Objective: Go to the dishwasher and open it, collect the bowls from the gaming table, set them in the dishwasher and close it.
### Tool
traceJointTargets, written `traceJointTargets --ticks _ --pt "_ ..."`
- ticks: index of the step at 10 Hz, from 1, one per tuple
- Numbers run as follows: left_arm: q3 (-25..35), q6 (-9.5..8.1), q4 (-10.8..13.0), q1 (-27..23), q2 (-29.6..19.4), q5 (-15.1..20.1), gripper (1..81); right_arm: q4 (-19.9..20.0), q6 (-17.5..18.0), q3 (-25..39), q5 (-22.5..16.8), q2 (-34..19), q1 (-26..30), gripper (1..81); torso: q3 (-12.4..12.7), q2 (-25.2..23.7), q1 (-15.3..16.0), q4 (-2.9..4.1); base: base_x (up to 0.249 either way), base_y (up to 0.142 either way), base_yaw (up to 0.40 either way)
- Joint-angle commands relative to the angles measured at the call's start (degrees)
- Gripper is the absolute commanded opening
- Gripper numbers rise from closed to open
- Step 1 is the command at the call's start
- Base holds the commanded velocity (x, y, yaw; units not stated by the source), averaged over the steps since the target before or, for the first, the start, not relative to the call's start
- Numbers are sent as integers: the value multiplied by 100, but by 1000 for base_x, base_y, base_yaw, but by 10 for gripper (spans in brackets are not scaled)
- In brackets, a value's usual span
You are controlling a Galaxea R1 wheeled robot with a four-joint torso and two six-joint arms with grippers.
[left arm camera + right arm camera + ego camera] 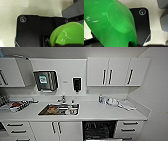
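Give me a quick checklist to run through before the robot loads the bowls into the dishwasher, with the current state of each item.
1. Dishwasher open: ok; its dark racked inside shows under the counter.
2. Robot facing the dishwasher: ok; it sits low in the head view, slightly right of middle.
3. Lime bowl at the left arm: ok, it shows close in the left wrist view; firmness of the hold: cannot tell.
4. Wide green bowl at the right arm: ok, close in the right wrist view; firmness of the hold: cannot tell.
5. Free slot in the rack: cannot tell, the inside is too dark.
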Motion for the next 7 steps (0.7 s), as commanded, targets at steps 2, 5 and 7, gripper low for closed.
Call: traceJointTargets --ticks 2,5,7 --pt "24 -4 -11 -350 -19 193 10 -38 -36 29 -203 20 253 10 0 0 0 0 110 63 0" --pt "24 -4 -11 -350 -27 193 10 -38 -36 29 -203 29 261 10 0 0 0 0 110 42 0" --pt "24 -4 -11 -350 -19 193 10 -38 -36 21 -203 20 260 10 2 0 -1 0 112 0 0"
